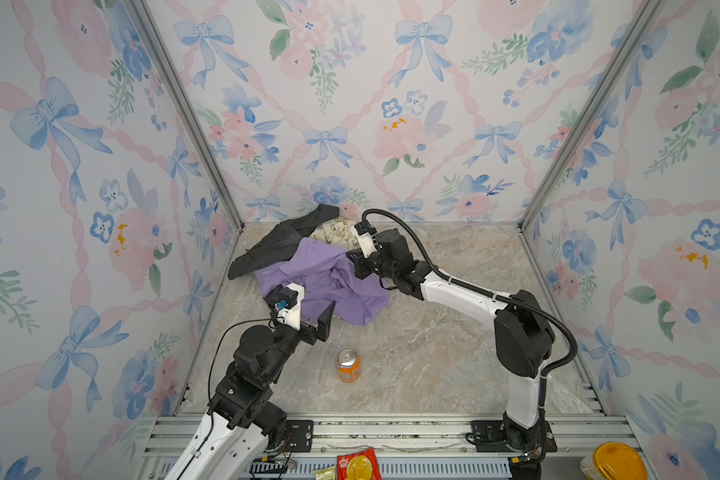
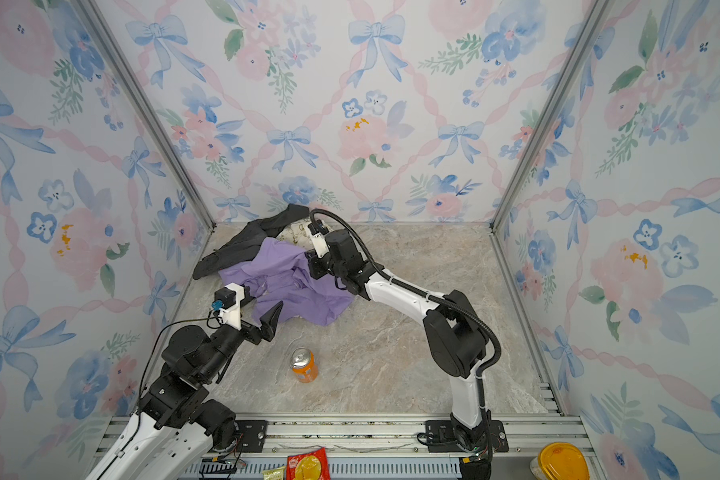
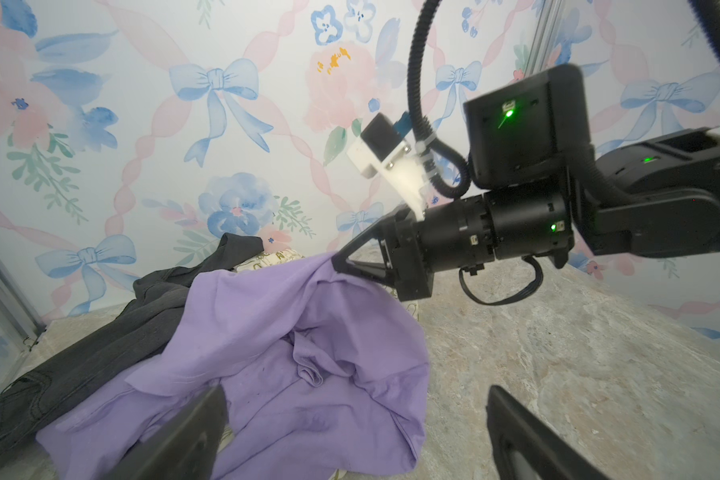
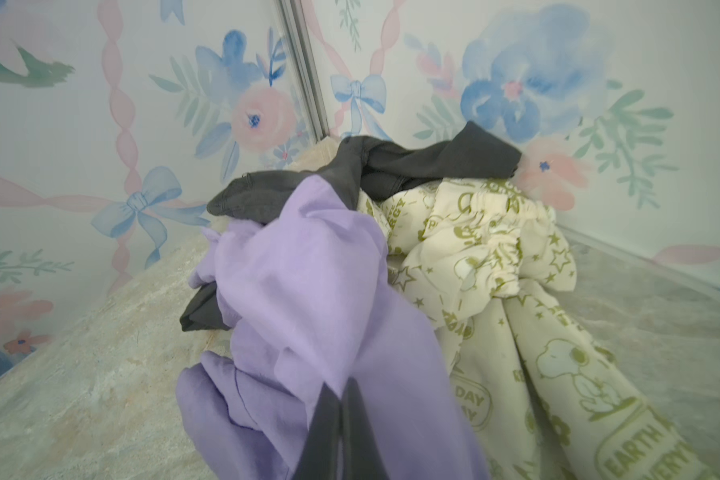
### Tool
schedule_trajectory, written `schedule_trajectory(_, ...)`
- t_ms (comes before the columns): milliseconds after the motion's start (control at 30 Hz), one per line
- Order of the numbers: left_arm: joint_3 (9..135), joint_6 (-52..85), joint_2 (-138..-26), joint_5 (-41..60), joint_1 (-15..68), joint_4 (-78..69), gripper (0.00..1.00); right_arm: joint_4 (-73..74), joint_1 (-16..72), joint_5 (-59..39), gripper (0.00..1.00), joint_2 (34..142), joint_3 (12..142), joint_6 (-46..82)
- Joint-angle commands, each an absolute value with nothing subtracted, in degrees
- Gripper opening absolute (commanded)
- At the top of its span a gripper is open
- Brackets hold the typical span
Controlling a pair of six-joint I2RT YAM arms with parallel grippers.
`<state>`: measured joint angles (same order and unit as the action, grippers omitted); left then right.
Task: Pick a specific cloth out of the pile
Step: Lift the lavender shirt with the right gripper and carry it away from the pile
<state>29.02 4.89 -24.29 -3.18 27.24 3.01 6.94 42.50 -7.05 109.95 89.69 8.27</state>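
The pile lies in the back left corner of the marble floor. A dark grey garment [image 1: 275, 245] and a cream cloth with olive-green prints [image 1: 335, 232] [image 4: 495, 266] lie under and behind the lilac cloth [image 1: 329, 286] [image 2: 292, 291] [image 3: 287, 353] [image 4: 308, 291]. My right gripper [image 1: 352, 258] [image 2: 311, 260] [image 3: 336, 262] [image 4: 341, 388] is shut on a fold at the cloth's far edge and lifts it into a peak. My left gripper [image 1: 302, 306] [image 2: 259, 305] [image 3: 354, 415] is open and hovers just above the cloth's near edge with nothing between its fingers.
An orange drink can [image 1: 347, 365] [image 2: 304, 365] stands upright on the floor in front of the pile. A red snack packet [image 1: 358, 463] and a yellow-lidded tub [image 1: 618, 461] sit beyond the front rail. Floral walls close in the back and both sides.
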Motion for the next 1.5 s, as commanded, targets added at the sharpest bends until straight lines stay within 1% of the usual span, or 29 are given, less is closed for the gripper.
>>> schedule_trajectory(0, 28.6, 3.6, -23.6, -3.1, 27.2, 2.4, 0.98, 9.6, 40.4, -8.4, 0.00, 104.5, 89.1, 7.3)
schedule_trajectory(367, 28.5, 3.4, -23.7, -3.2, 27.1, 2.4, 0.98, 9.4, 31.9, -10.9, 0.00, 92.0, 89.5, 7.3)
schedule_trajectory(600, 28.5, 3.3, -24.0, -3.1, 27.0, 2.4, 0.98, 6.6, 26.6, -11.4, 0.00, 87.6, 91.6, 5.2)
schedule_trajectory(933, 28.5, 3.3, -24.2, -3.3, 27.0, 2.4, 0.98, 4.9, 15.3, -11.9, 0.00, 83.6, 95.4, 5.7)
schedule_trajectory(1067, 28.4, 3.3, -24.1, -3.4, 27.0, 2.4, 0.98, 5.7, 10.7, -12.3, 0.00, 83.8, 97.9, 7.6)
schedule_trajectory(1200, 28.4, 3.2, -24.1, -3.5, 27.0, 2.4, 0.98, 5.4, 6.9, -12.7, 0.00, 86.5, 102.3, 9.3)
schedule_trajectory(1400, 28.4, 3.2, -24.0, -3.7, 27.0, 2.4, 0.98, 1.3, 3.1, -15.2, 0.00, 94.5, 113.6, 12.0)
schedule_trajectory(1467, 28.4, 3.2, -24.1, -3.7, 26.9, 2.4, 0.98, -1.0, 2.3, -16.1, 0.00, 99.3, 118.3, 12.3)
